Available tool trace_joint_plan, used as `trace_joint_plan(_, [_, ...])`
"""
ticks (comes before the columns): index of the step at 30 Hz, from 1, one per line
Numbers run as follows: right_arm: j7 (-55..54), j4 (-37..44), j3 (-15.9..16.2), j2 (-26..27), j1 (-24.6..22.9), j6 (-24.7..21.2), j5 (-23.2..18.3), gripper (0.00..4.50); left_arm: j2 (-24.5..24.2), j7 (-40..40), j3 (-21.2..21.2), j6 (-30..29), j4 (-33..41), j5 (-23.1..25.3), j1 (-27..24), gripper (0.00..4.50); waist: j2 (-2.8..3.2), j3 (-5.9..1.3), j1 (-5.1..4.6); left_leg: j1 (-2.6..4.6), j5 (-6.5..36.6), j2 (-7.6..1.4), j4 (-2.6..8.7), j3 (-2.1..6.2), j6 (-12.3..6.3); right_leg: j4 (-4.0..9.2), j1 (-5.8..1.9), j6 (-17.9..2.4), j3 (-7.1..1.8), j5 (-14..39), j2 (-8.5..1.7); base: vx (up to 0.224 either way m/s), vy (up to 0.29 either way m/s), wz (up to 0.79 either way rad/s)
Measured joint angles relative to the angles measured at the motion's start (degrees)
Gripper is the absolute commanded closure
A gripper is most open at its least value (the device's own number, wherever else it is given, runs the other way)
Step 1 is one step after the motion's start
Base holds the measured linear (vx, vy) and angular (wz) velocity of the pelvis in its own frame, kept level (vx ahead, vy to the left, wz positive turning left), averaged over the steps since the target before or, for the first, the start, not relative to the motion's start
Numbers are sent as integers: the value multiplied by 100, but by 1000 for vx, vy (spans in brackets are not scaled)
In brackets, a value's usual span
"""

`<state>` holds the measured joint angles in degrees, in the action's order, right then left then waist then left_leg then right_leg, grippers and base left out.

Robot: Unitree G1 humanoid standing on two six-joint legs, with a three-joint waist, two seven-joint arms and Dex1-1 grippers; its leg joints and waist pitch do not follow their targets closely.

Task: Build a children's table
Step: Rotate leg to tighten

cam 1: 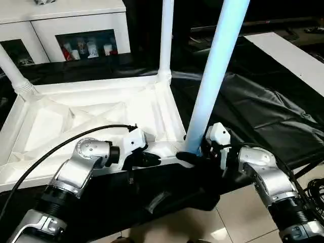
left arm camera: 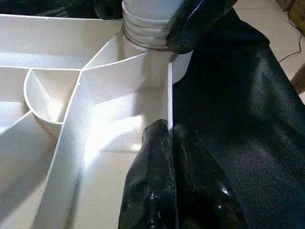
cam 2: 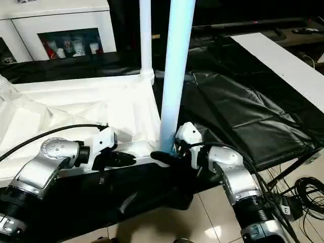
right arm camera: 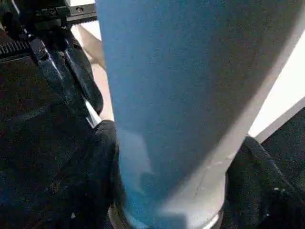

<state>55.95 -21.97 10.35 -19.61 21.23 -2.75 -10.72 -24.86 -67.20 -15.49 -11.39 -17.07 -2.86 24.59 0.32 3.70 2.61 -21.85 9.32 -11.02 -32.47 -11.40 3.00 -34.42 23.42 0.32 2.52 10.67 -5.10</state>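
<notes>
The white tabletop (cam 1: 96,119) lies upside down, ribbed underside up, on a black cloth. One white leg (cam 1: 15,76) stands in its far left corner socket and another leg (cam 1: 166,35) in the far right one. A third leg (cam 1: 215,76) stands upright at the near right corner socket (left arm camera: 147,52). My right gripper (cam 1: 195,154) is shut around that leg's base, with the leg (right arm camera: 181,95) between its fingers (right arm camera: 102,167). My left gripper (cam 1: 147,159) is shut on the tabletop's near rim (left arm camera: 169,95), just left of that corner.
A white cabinet with glass doors (cam 1: 76,30) stands behind the tabletop. The black cloth (cam 1: 253,111) spreads out to the right, with a long white board (cam 1: 288,55) beyond it. Cables (cam 2: 304,192) lie on the tiled floor at the lower right.
</notes>
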Motion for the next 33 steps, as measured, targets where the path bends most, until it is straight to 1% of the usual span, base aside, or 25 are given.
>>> trace_joint_plan(3, [-441,-133,-136,235,12,-54,35,184,140,230,0,-5,-174,65,106,450,-9,-5,-14,5,9,0,-12,1,16,-14,-1,-3,-2,-2,-1,0,0,0])
trace_joint_plan(6, [-1160,-394,-275,505,154,-104,167,185,368,596,-7,-49,-464,201,313,450,-23,-11,-47,17,9,3,-25,-1,21,-21,-8,-9,-12,-6,-5,0,0,0])
trace_joint_plan(8, [-1823,-635,-377,779,257,-110,270,185,579,928,-5,-144,-711,313,490,450,-34,-13,-61,43,9,7,-26,-1,23,-19,-29,-7,-18,-4,-6,0,0,0])
trace_joint_plan(11, [-2788,-1082,-475,1137,562,-131,446,185,922,1464,1,-322,-1066,431,752,450,-36,-14,-76,61,10,13,-25,-1,24,2,-44,22,-23,13,-10,0,0,0])
trace_joint_plan(13, [-3447,-1433,-580,1343,818,-163,561,185,1172,1845,-1,-401,-1315,519,927,450,-39,-14,-79,63,9,17,-24,-1,25,19,-47,23,-24,13,-12,0,0,0])
trace_joint_plan(15, [-4007,-1760,-742,1566,1051,-188,585,185,1370,2157,6,-448,-1571,571,1091,450,-39,-15,-81,69,9,20,-21,-1,25,37,-57,23,-24,13,-13,0,0,0])
trace_joint_plan(16, [-4394,-2013,-850,1703,1238,-195,604,185,1499,2349,6,-408,-1774,621,1209,450,-43,-15,-81,70,9,25,-21,0,25,44,-57,23,-24,14,-16,0,0,0])
trace_joint_plan(19, [-4861,-2360,-913,1831,1477,-169,673,185,1638,2555,5,-308,-2013,714,1327,450,-47,-18,-76,68,9,27,-21,0,24,75,-62,24,-23,14,-17,0,0,0])
trace_joint_plan(23, [-4680,-2505,-1056,1859,1493,70,633,185,1609,2521,-23,-177,-2078,756,1353,450,-51,-19,-75,60,9,27,-19,1,24,110,-62,23,-21,13,-17,0,0,0])
trace_joint_plan(25, [-4510,-2489,-1072,1827,1440,181,609,115,1567,2453,-45,-138,-2045,758,1342,450,-51,-19,-72,55,9,27,-10,0,23,123,-59,18,-19,10,-17,0,0,0])
trace_joint_plan(27, [-4286,-2425,-1088,1821,1387,249,560,115,1511,2411,-50,-113,-2023,757,1325,450,-51,-19,-70,56,9,27,-9,-2,23,122,-59,5,-20,-7,-17,0,0,0])
trace_joint_plan(28, [-4085,-2339,-1083,1779,1305,309,528,98,1436,2372,-47,-64,-2016,757,1322,450,-51,-19,-67,56,9,26,-5,-2,23,122,-54,-1,-17,-18,-17,0,0,0])
trace_joint_plan(29, [-3888,-2258,-1056,1717,1217,350,485,98,1391,2323,-47,-28,-1986,756,1299,450,-51,-19,-63,55,8,25,1,-2,23,122,-52,-2,-12,-22,-17,0,0,0])
trace_joint_plan(30, [-3724,-2171,-1030,1682,1156,348,438,83,1342,2266,-47,21,-1961,756,1277,450,-51,-18,-69,55,8,25,7,-3,23,122,-48,-2,-11,-33,-16,0,0,0])
trace_joint_plan(33, [-2993,-1638,-819,1378,834,217,336,66,1120,1967,-47,180,-1735,721,1122,450,-50,-17,-57,54,8,19,30,-2,23,120,-37,0,-2,-56,-14,0,0,0])
